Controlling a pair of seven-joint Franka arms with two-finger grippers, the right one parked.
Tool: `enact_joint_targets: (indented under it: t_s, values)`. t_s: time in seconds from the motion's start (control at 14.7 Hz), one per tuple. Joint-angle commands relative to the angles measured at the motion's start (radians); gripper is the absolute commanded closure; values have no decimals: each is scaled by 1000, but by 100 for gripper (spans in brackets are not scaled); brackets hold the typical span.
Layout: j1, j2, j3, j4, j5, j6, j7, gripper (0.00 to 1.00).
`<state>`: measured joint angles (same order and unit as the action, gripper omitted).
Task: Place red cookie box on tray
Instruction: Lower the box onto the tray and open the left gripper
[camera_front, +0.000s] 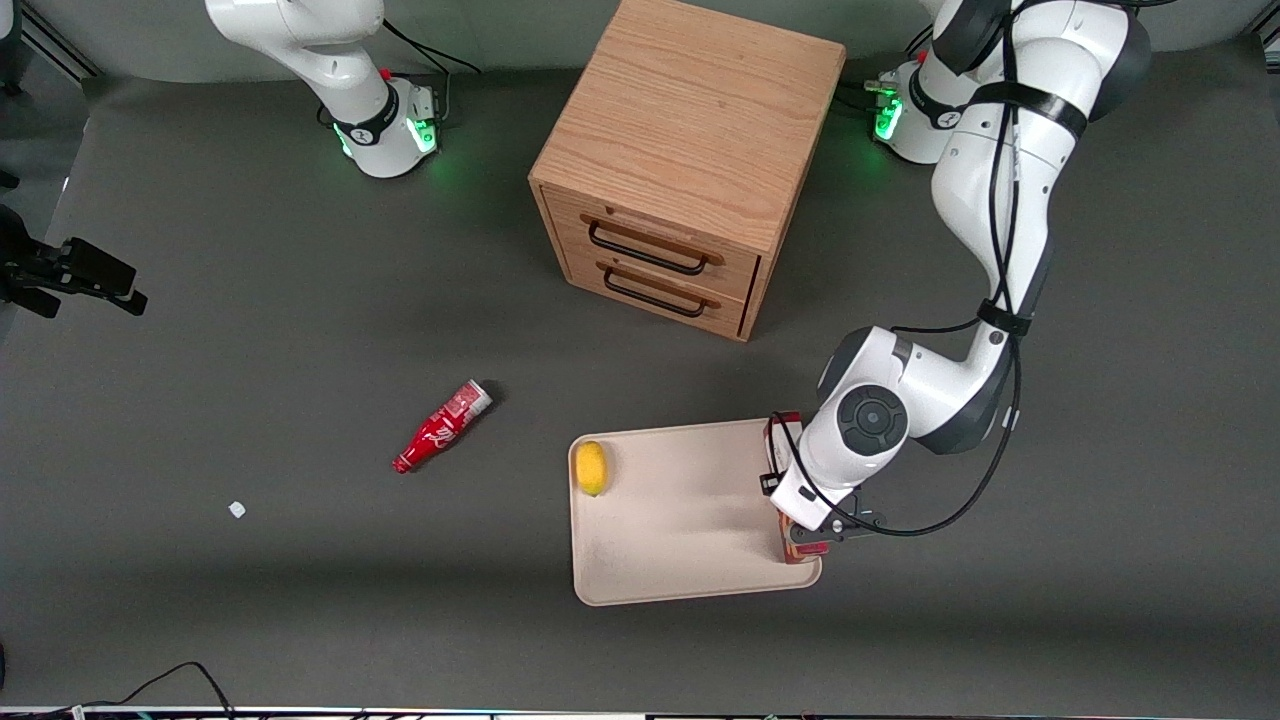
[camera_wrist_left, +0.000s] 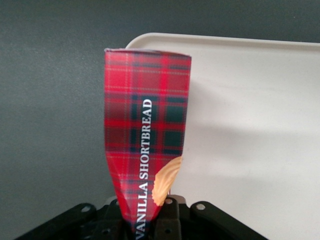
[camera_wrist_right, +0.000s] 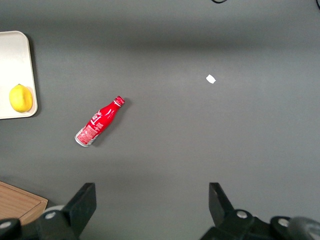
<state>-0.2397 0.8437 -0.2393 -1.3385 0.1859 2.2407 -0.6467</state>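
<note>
The red cookie box (camera_wrist_left: 145, 130), a red tartan carton printed "VANILLA SHORTBREAD" with a biscuit picture, is held between the fingers (camera_wrist_left: 172, 220) of my left gripper (camera_wrist_left: 142, 227). It hangs over the rim of the cream-beige tray (camera_wrist_left: 250, 125), partly over the grey table. In the front view the gripper (camera_front: 800, 522) sits under the wrist at the tray's (camera_front: 680, 560) edge toward the working arm's end. The box's ends (camera_front: 779, 440) stick out from under the wrist. I cannot tell whether the box touches the tray.
A yellow lemon (camera_front: 591, 467) lies on the tray at its edge toward the parked arm. A red soda bottle (camera_front: 441, 427) lies on the table farther toward the parked arm, with a small white scrap (camera_front: 237, 509) nearby. A wooden two-drawer cabinet (camera_front: 680, 170) stands farther from the camera.
</note>
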Motion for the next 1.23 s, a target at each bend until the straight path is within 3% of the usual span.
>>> enact_joint_targets:
  t_s: [0.0,0.14,0.34,0.75,1.16]
  values:
    - [-15,18,11,22,23,57,-27,75]
    - [-15,18,12,18,44,69,-22,0]
    - [-13,17,12,16,84,79,-28,0]
    - [-7,-9,12,16,73,86,-30,0]
    - [14,-207,3,-82,31,57,-25,0]
